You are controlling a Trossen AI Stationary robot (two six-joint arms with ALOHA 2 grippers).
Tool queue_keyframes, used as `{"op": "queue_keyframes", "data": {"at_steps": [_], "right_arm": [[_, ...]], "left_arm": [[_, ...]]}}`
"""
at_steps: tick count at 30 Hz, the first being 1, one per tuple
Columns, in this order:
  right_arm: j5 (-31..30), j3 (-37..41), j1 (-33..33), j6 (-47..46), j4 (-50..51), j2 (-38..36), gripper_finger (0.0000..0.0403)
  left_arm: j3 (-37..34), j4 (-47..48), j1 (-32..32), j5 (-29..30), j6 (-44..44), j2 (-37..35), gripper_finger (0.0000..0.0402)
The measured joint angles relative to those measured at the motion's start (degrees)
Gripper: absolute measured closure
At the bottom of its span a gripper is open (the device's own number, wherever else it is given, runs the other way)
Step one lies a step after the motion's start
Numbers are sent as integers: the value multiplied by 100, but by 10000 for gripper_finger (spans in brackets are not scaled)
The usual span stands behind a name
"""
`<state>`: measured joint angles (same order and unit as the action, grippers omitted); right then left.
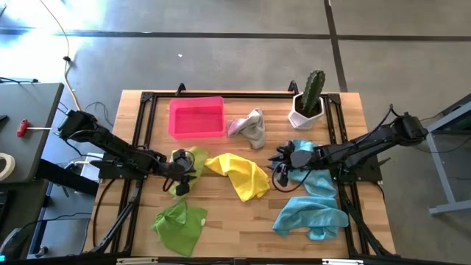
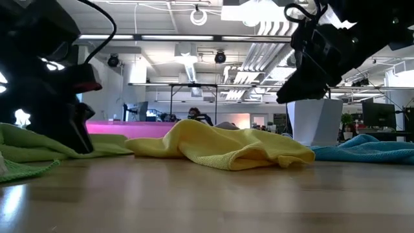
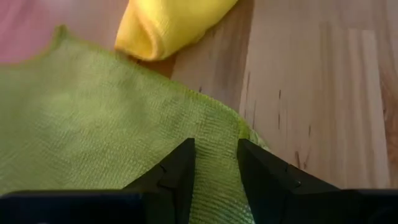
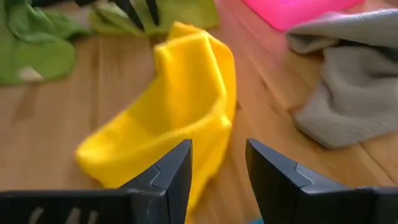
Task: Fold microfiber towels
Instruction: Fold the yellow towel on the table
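We see the green towel [image 1: 179, 226] at the table's near edge. Past it, the left gripper [image 1: 182, 179] sits low over the lime towel [image 3: 93, 118], jaws slightly apart, nothing pinched. The right gripper [image 1: 280, 163], jaws spread and empty, faces the yellow towel [image 1: 241, 175]; the grey towel [image 1: 250, 128] lies farthest.

Both arms reached in toward the middle. The left gripper [image 1: 182, 179] sat low with jaws parted, while the right gripper [image 1: 280, 168] hung higher, also open.
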<state>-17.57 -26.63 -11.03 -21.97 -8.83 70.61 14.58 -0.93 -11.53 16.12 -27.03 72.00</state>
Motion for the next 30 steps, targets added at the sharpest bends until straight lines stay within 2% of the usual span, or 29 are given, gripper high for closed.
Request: {"op": "queue_keyframes", "data": {"at_steps": [8, 12, 23, 27, 30], "right_arm": [[196, 0, 0, -275, 1185, -2, 261], [364, 0, 0, -645, 1902, -2, 261], [674, 0, 0, -1139, 3385, -4, 261], [801, -2, 0, -1543, 4219, -14, 261], [812, -31, 0, -1950, 4848, -24, 261]], "left_arm": [[33, 662, -166, -335, -699, -198, 289], [3, 974, -310, -722, -878, -530, 289], [1, 2279, -532, -1777, -2374, -1407, 289], [1, 2642, -588, -2238, -2759, -1607, 289], [-4, 2790, -621, -2362, -2986, -1710, 289]]}}
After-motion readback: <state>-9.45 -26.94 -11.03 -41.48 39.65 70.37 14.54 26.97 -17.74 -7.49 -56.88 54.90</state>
